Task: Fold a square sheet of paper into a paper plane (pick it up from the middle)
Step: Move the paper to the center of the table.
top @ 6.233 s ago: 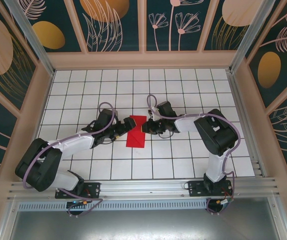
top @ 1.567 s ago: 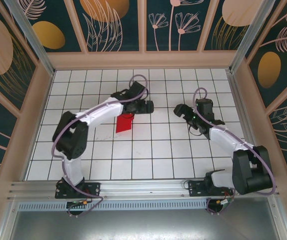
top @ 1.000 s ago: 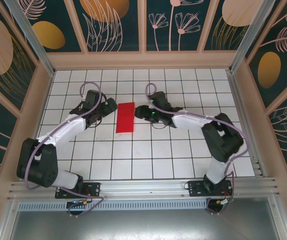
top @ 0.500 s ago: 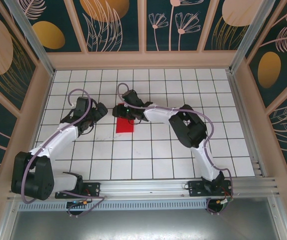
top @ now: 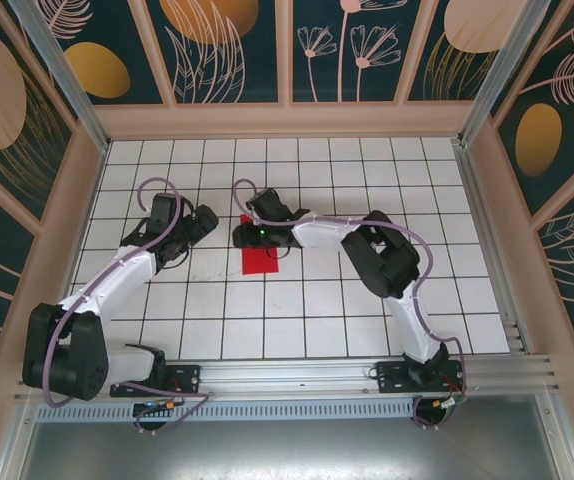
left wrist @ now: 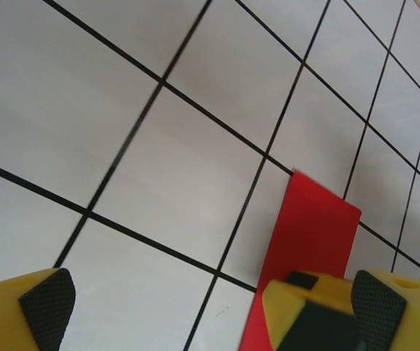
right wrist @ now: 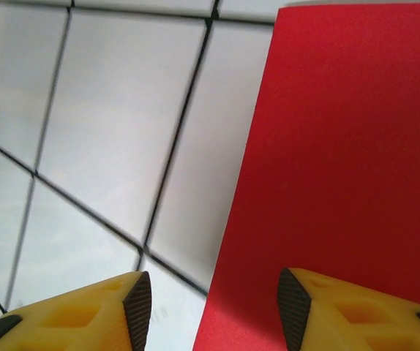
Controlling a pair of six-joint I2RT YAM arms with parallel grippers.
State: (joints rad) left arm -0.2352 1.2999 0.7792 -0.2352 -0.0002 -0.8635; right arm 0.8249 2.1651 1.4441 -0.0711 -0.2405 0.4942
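Observation:
The square sheet of paper point(top: 260, 259) is bright red and lies flat on the white grid table as a narrow folded strip. My right gripper point(top: 247, 238) hovers over its middle and hides that part in the top view. In the right wrist view the right gripper point(right wrist: 211, 311) is open. The paper's point(right wrist: 342, 161) long left edge runs between the fingers, with one finger over red and the other over white tile. My left gripper point(top: 205, 222) is open, one tile left of the strip. In its wrist view the left gripper point(left wrist: 199, 307) is over bare tiles, with the paper point(left wrist: 314, 234) beside its right finger.
The table point(top: 367, 320) is a white grid closed in by wooden walls point(top: 287, 120) at the back and both sides. An aluminium rail point(top: 287, 372) runs along the near edge by the arm bases. The right arm reaches across the middle of the table.
Over the last second the right gripper swept left onto the strip and now covers its middle. The left gripper drew back to the left. The strip has shifted slightly right and toward the near edge.

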